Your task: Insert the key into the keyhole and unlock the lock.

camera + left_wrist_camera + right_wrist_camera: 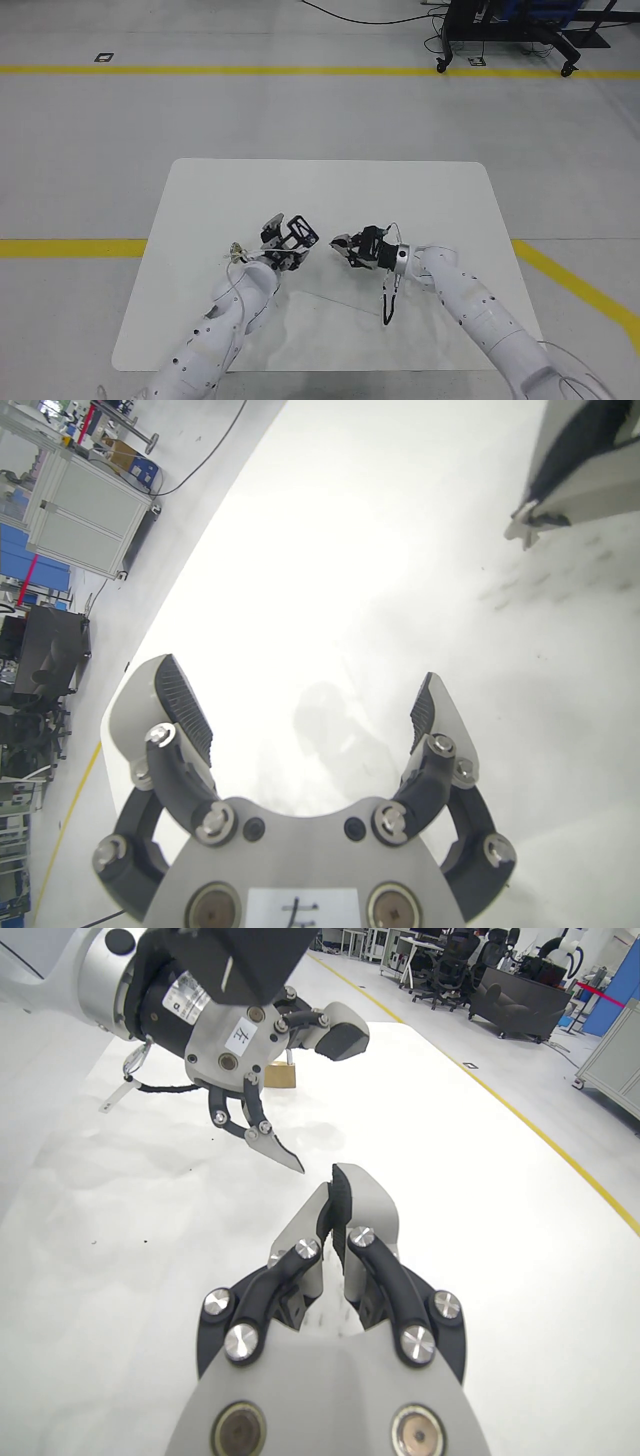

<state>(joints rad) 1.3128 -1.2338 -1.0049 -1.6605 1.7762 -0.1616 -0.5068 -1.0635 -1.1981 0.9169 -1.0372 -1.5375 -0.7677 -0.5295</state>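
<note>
Left end effector: jaws wide, empty, above white surface | Right end effector: pads pressed together, facing it | Right wrist view: brass padlock on surface behind left end effector

I count one lock and one table. There are two grippers: the left gripper and the right gripper.
</note>
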